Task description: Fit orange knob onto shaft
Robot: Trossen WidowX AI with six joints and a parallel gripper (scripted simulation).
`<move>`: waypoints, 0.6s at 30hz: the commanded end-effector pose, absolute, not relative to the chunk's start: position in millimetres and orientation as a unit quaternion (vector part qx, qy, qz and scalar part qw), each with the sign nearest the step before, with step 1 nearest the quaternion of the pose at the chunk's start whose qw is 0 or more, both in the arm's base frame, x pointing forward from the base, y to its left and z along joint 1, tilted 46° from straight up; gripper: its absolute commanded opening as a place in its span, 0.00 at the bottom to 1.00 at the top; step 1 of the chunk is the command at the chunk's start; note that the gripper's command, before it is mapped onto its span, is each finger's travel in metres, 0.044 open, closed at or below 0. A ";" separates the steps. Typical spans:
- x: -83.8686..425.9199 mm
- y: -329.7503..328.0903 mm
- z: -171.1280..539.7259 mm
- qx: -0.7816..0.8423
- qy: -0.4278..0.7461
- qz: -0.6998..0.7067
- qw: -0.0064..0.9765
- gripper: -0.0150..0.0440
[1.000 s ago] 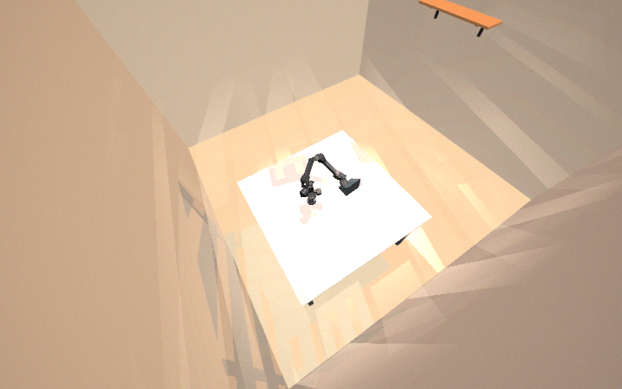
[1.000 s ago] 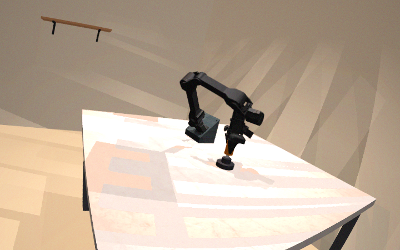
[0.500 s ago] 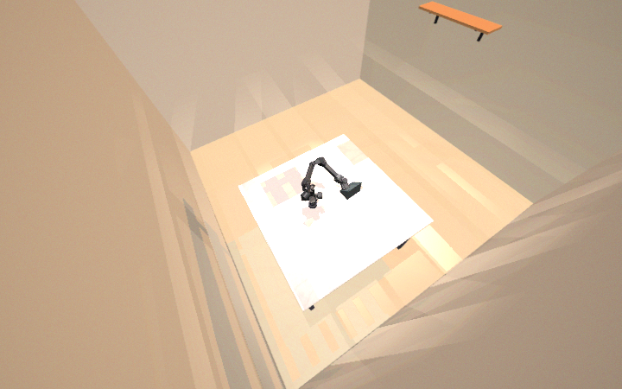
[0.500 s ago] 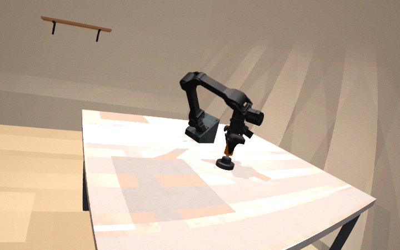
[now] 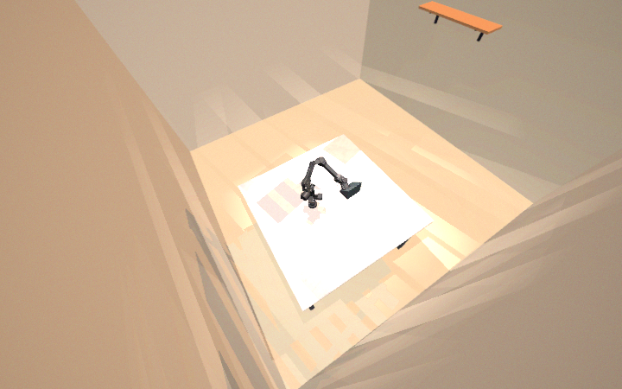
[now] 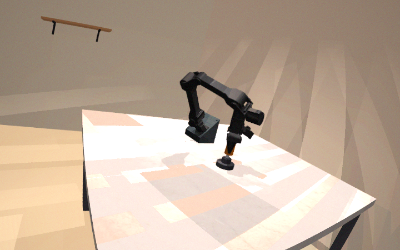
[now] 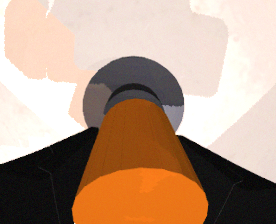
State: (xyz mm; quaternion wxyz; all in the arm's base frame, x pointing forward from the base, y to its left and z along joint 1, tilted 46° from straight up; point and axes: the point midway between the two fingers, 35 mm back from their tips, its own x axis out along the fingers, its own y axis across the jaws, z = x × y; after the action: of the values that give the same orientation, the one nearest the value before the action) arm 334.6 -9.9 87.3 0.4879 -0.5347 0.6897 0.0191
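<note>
The orange knob point(image 6: 232, 151) point(image 7: 140, 195) is upright between the fingers of my gripper point(image 6: 230, 150) point(image 7: 136, 139), which is shut on it. The knob is directly above the round dark pedestal point(image 5: 312, 205) point(image 6: 225, 164) point(image 7: 134, 67). In the exterior view a short piece of the silver shaft point(image 6: 227, 155) shows between the knob's lower end and the pedestal's raised hub, so the knob is not down against the pedestal. Whether the shaft's tip is inside the hole cannot be seen. The knob's hole and both flat sides are hidden. In the wrist view the knob covers the shaft.
The arm's dark wedge-shaped base point(image 5: 351, 189) point(image 6: 209, 130) stands on the white table point(image 5: 352, 241) point(image 6: 117, 201), behind and left of the pedestal in the exterior view. Patches of light and shadow cross the table. An orange wall shelf point(image 5: 460, 17) point(image 6: 75, 24) is far away.
</note>
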 end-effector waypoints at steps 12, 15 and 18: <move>333.7 -11.6 85.7 -0.531 0.689 0.014 0.493 0.25; 333.7 -10.8 86.4 -0.531 0.689 0.015 0.493 0.25; 333.9 -9.0 88.2 -0.531 0.689 0.015 0.493 0.25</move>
State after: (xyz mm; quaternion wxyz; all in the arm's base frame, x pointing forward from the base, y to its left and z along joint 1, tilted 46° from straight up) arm 333.3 -11.4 86.4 0.4905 -0.5316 0.6903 0.0155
